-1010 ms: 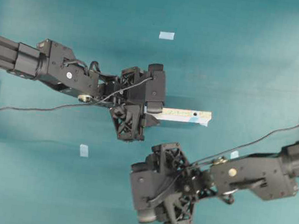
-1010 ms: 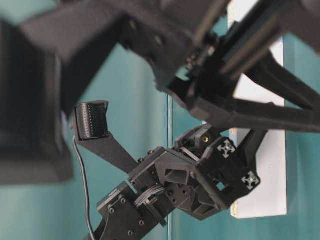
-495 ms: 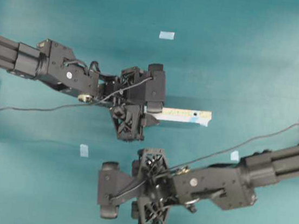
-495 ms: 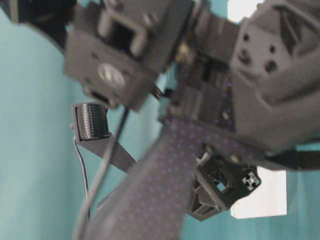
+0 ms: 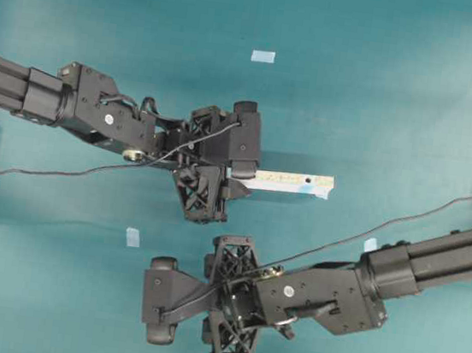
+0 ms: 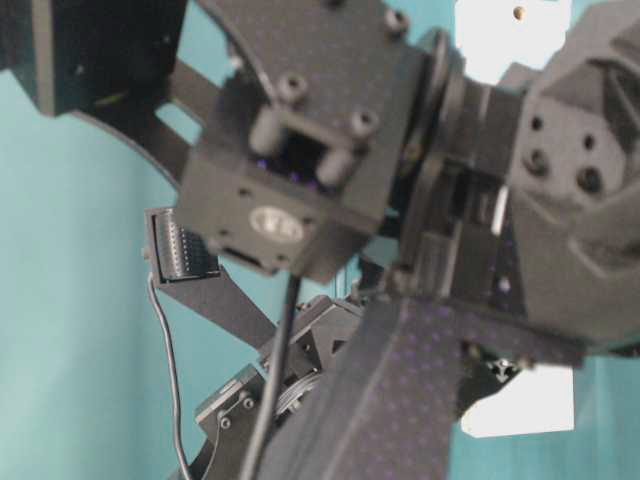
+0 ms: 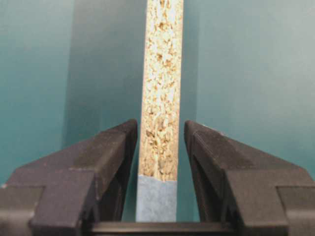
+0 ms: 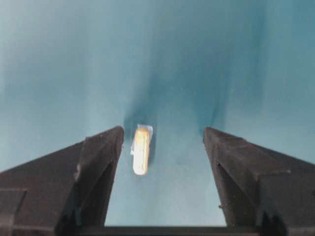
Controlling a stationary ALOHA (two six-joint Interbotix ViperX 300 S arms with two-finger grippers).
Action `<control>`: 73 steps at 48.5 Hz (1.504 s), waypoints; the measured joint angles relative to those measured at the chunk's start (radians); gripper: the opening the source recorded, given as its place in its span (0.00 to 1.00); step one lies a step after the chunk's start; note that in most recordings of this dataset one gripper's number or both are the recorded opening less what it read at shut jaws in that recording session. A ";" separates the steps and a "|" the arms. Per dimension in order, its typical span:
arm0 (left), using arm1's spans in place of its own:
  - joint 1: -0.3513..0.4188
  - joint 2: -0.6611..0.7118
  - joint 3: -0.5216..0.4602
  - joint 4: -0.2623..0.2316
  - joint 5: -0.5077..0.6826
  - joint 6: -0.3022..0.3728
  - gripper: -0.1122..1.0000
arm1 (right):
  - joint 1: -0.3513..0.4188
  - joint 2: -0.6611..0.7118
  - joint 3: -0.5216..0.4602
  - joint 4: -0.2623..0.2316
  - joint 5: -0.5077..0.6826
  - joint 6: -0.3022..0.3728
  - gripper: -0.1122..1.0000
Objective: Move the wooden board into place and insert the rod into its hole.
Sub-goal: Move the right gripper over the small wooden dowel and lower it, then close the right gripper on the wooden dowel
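The wooden board (image 5: 283, 181) lies on the teal worktop (image 5: 384, 91), clamped in the left gripper (image 7: 160, 147). Below it, the right gripper (image 8: 162, 147) straddles the rod (image 8: 141, 150), jaws apart, ungrasped. Insertion into the hole (image 5: 307, 182) remains.

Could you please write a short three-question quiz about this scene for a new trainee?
1. True or false: the left gripper has the wooden board between its fingers.
2. In the right wrist view, the rod lies: A) against the far finger on the right side, B) close to the finger on the left side of the picture, C) outside the fingers.
3. Fill in: in the overhead view, the hole is near the board end that points ____ from the left gripper.

Key
1. True; the board runs straight out between the two fingers.
2. B; it lies on the teal table between the open fingers of the right gripper.
3. Away.
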 measured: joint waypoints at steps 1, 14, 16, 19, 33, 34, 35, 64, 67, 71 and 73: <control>0.000 0.000 -0.002 0.000 0.000 0.000 0.48 | 0.000 0.002 -0.002 0.000 0.000 0.000 0.75; 0.002 0.000 0.003 0.000 0.000 0.000 0.47 | 0.000 0.014 -0.011 0.017 0.005 -0.002 0.73; 0.002 0.000 0.005 0.000 0.000 0.000 0.47 | 0.000 0.012 -0.011 0.021 0.005 0.000 0.71; 0.000 0.000 0.006 0.000 0.000 0.000 0.47 | 0.000 0.014 -0.011 0.029 0.006 -0.002 0.67; 0.002 0.000 0.006 0.000 0.000 0.000 0.47 | 0.000 0.014 -0.011 0.034 0.006 0.000 0.55; 0.000 0.000 0.008 0.000 0.000 0.000 0.47 | 0.000 0.014 -0.011 0.032 0.006 0.000 0.55; 0.000 0.000 0.008 0.000 0.000 0.000 0.47 | 0.000 0.014 -0.011 0.034 0.006 0.002 0.55; 0.000 0.000 0.012 0.000 0.000 0.000 0.47 | 0.000 0.014 -0.012 0.032 0.006 0.058 0.46; 0.000 0.000 0.012 0.000 0.000 0.000 0.47 | 0.000 0.014 -0.012 0.034 0.006 0.060 0.47; 0.002 0.000 0.012 0.000 0.000 0.000 0.47 | 0.002 0.014 -0.012 0.034 0.006 0.064 0.46; 0.002 0.000 0.012 0.000 0.000 0.000 0.47 | 0.003 0.014 -0.012 0.034 0.006 0.067 0.47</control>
